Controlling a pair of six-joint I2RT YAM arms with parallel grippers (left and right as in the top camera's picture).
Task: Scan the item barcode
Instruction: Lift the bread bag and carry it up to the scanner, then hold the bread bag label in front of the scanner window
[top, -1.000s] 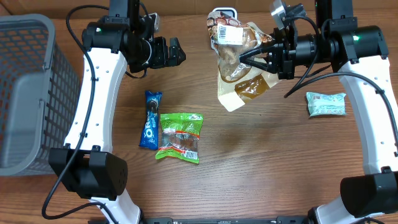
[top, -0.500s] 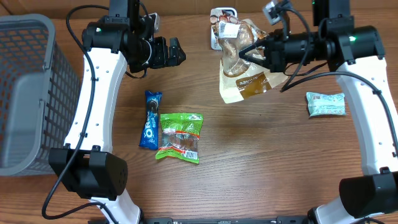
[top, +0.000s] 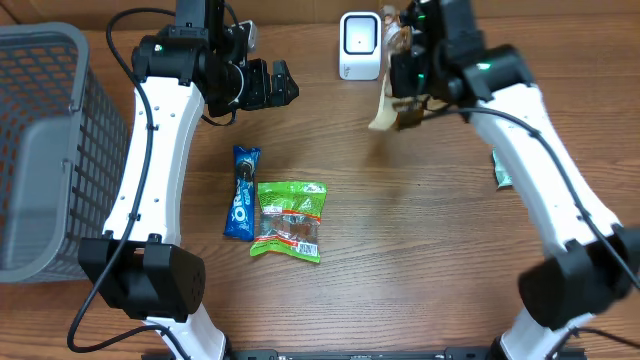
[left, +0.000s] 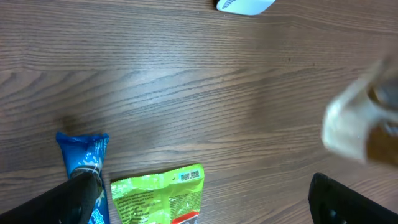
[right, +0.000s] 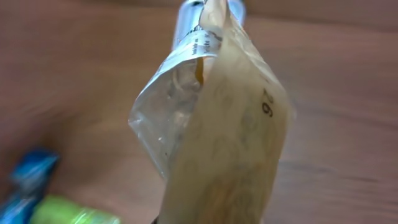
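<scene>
Right gripper (top: 404, 88) pinched shut on pouch (top: 386, 113), which hangs edge-on in the air just right of scanner (top: 359, 45); pouch looks light, soft, slick film, likely to swing or fold, best gripped at a flat sealed edge; left gripper (top: 281, 84) wide, empty.

**Wood grain, shiny film**

The desk (top: 420, 260) is showing smooth brown wood grain with low sheen. The pouch (right: 217, 137) is looking like clear glossy film beside a tan matt panel. The blue wrapper (top: 241, 192) and green bag (top: 290, 220) are gleaming as plastic; the scanner (top: 359, 45) is showing smooth white plastic.
</scene>
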